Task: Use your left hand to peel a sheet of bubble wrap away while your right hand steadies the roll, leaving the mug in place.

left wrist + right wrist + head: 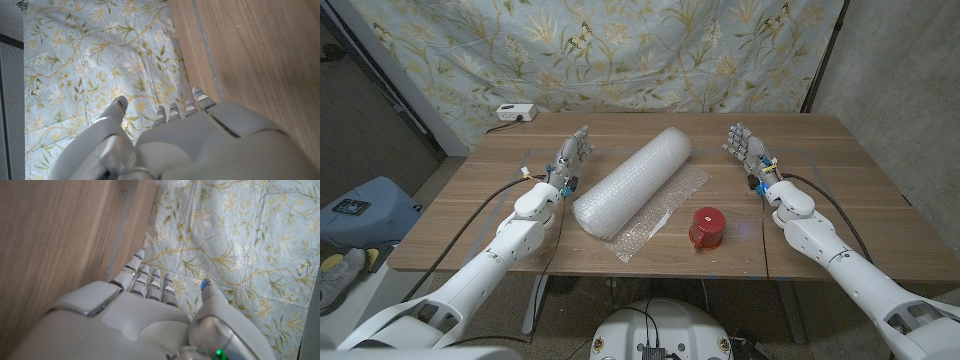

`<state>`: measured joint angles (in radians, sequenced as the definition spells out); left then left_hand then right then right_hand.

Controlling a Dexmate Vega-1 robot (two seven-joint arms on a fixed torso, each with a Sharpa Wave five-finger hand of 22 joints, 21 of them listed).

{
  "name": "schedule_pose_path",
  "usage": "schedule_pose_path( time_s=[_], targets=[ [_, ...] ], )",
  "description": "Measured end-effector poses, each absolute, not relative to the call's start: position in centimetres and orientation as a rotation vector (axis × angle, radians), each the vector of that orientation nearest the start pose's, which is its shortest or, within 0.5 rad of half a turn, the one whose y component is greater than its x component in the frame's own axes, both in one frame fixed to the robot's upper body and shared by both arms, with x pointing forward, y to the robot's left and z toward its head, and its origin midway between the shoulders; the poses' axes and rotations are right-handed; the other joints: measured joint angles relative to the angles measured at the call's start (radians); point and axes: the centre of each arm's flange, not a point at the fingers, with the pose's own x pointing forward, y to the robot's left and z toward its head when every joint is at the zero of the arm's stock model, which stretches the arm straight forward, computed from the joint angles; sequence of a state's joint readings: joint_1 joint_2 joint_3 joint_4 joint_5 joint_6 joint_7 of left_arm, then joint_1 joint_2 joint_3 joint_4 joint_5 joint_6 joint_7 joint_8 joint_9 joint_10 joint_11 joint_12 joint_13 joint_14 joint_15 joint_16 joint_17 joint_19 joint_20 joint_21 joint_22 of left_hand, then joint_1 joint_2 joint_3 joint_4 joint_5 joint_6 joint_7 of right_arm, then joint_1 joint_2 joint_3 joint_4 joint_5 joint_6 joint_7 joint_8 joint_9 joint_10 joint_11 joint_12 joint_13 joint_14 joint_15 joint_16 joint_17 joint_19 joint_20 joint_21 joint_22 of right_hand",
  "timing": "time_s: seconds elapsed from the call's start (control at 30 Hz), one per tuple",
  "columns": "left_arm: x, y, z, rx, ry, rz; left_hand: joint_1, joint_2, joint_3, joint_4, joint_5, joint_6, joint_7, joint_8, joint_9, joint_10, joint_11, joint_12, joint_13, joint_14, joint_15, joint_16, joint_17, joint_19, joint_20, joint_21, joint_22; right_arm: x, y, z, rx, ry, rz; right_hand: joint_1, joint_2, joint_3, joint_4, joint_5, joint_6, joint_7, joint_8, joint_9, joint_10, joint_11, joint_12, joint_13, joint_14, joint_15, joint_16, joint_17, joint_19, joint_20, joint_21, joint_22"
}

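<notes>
Bubble wrap roll lying diagonally at mid-table, one end toward the near left, the other toward the far right. Loose sheet spread flat on the table from under the roll, along its right side and out past its near end. Red mug standing just off the sheet's right edge, near the roll but apart from it. Left robot hand left of the roll, near its side but not touching, fingers extended and apart, grasping nothing. Right robot hand right of the roll and well apart from it, beyond the mug, fingers likewise extended, grasping nothing. Left wrist view: fingers straight, beside the wooden tabletop, floral cloth behind. Right wrist view: fingers straight, thumb apart, same cloth behind. White box with a cable at the table's far left corner.
</notes>
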<state>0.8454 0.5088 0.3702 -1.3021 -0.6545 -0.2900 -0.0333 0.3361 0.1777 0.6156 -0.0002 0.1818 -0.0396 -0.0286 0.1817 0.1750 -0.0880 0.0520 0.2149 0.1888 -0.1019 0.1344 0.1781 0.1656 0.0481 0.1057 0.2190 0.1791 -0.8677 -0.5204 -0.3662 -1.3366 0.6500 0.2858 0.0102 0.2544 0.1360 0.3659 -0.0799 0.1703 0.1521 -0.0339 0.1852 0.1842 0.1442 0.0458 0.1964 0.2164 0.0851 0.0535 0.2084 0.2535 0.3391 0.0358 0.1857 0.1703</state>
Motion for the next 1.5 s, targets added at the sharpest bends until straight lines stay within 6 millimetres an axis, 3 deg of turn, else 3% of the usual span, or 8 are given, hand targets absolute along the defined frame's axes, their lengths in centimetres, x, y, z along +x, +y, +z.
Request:
schedule_pose_path(
  time_s=[0.67, 1.5],
  targets=[
    [64.4, 28.9, -3.3, -0.048, -0.594, -0.217, 0.008, -0.008, 0.008, -0.008, 0.000, 0.000, 0.000, 0.000, 0.000, 0.000, 0.000, 0.000, 0.000, 0.000, 0.000, 0.000, 0.000, 0.000, 0.000, 0.000, 0.000, 63.8, -28.6, -3.2, 0.002, -0.583, 0.211, 0.000, 0.000, 0.004, -0.004, 0.000, 0.000, 0.000, 0.004, 0.000, 0.000, 0.000, 0.000, -0.003, 0.000, 0.000, 0.000, -0.003, 0.000, 0.000, 0.000, 0.000],
    [64.2, 29.5, -3.4, -0.046, -0.576, -0.244, 0.019, -0.004, 0.011, -0.022, 0.000, 0.013, 0.005, 0.003, 0.000, 0.006, 0.005, 0.000, 0.000, 0.005, 0.005, 0.000, 0.000, 0.006, 0.005, 0.000, 0.000, 62.4, -27.2, -1.0, -0.188, -0.598, 0.218, 0.014, -0.004, 0.005, -0.020, 0.000, 0.009, -0.009, 0.004, 0.000, 0.000, 0.000, 0.000, -0.003, -0.003, 0.013, 0.000, -0.007, -0.006, 0.017, 0.000, 0.000]
  ],
)
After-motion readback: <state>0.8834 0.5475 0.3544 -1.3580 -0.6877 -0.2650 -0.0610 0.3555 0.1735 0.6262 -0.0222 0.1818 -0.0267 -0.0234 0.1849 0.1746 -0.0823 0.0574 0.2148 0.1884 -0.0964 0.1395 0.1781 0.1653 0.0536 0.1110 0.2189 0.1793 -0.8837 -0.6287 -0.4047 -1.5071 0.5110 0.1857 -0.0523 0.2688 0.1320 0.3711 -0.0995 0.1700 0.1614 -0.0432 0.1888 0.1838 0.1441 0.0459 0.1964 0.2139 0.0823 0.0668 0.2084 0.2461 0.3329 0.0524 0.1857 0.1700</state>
